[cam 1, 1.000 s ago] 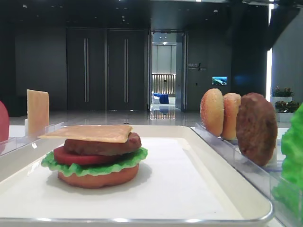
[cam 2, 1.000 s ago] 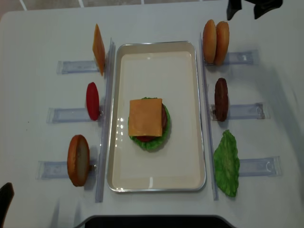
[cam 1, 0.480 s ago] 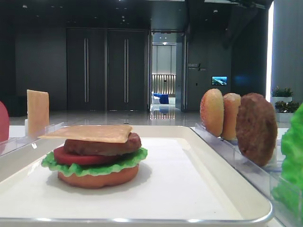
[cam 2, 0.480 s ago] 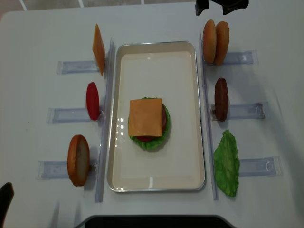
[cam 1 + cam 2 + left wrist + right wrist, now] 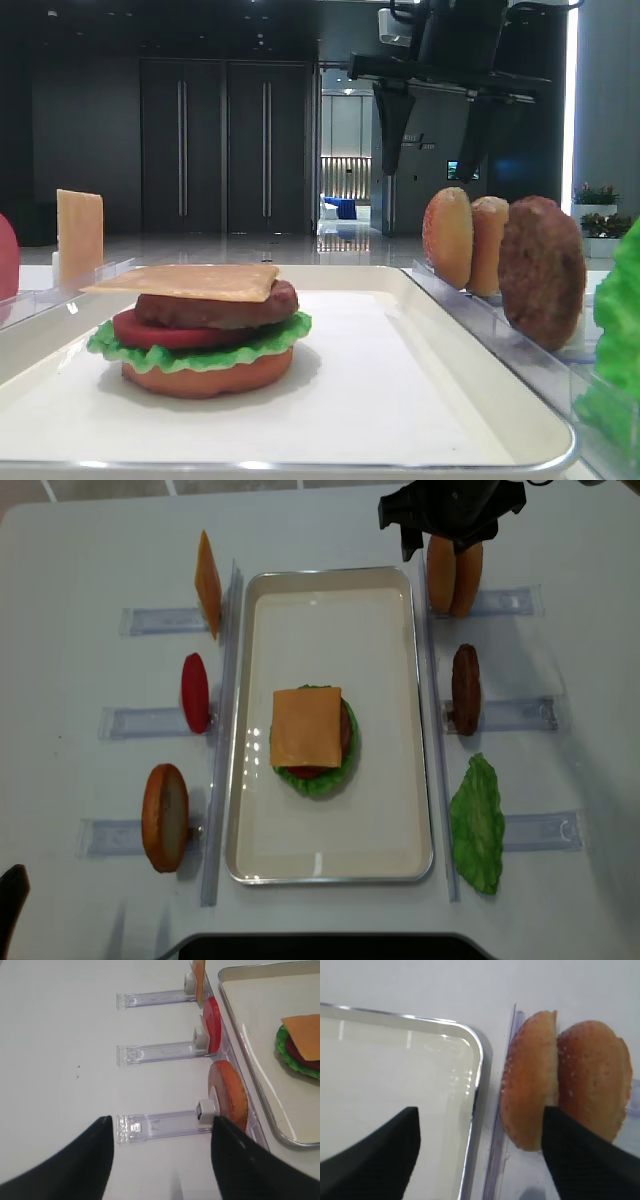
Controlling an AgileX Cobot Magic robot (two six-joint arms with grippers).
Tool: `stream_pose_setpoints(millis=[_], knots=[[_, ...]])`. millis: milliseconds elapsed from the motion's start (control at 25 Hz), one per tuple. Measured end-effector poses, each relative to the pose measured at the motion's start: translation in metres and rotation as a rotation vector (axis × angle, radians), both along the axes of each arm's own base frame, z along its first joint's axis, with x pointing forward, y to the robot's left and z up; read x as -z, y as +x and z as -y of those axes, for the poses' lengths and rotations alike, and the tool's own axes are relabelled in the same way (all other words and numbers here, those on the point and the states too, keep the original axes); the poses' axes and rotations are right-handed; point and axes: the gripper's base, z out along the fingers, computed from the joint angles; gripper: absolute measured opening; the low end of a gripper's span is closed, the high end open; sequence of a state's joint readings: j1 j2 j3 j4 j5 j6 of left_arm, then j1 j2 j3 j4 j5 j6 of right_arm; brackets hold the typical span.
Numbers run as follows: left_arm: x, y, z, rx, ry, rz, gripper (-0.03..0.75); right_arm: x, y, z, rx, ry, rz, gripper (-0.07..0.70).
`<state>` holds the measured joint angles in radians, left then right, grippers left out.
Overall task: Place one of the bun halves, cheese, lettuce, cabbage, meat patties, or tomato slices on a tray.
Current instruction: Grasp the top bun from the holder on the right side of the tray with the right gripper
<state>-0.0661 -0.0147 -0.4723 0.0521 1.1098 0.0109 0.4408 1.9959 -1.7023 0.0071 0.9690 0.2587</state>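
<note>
Since a second ago the right gripper (image 5: pixel 437 550) has swung in over the bun halves (image 5: pixel 454 575) — jaws wide, straddling the nearer half, nothing held. On the tray (image 5: pixel 330 850) the stack ends at cheese (image 5: pixel 306 726); a bun top is left.

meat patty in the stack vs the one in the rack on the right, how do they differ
The stacked patty lies flat; the rack patty stands on edge. The stacked patty sits in the tray with cheese on top and tomato under it; the rack patty is outside the tray and bare, so its whole round face shows, while only the stacked patty's rim does. Both are dark brown and rough.
</note>
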Motion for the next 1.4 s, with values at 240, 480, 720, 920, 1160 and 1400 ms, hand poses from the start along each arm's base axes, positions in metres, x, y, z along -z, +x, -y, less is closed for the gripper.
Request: stream_pose_setpoints(millis=[240, 480, 720, 920, 1160, 1400], knots=[[0.000, 0.000, 0.000, 0.000, 0.000, 0.000, 0.471, 0.010, 0.007, 0.001, -0.014, -0.041, 0.029, 0.486], [0.000, 0.000, 0.000, 0.000, 0.000, 0.000, 0.471, 0.021, 0.011, 0.001, -0.021, -0.069, 0.025, 0.486], [0.000, 0.000, 0.000, 0.000, 0.000, 0.000, 0.471, 0.029, 0.015, -0.001, -0.021, -0.068, 0.028, 0.476], [0.000, 0.000, 0.000, 0.000, 0.000, 0.000, 0.471, 0.029, 0.016, 0.001, -0.010, -0.075, 0.038, 0.395], [0.000, 0.000, 0.000, 0.000, 0.000, 0.000, 0.471, 0.029, 0.017, 0.002, -0.005, -0.086, 0.045, 0.181], [0.000, 0.000, 0.000, 0.000, 0.000, 0.000, 0.471, 0.027, 0.015, 0.002, 0.000, -0.083, 0.039, 0.181]])
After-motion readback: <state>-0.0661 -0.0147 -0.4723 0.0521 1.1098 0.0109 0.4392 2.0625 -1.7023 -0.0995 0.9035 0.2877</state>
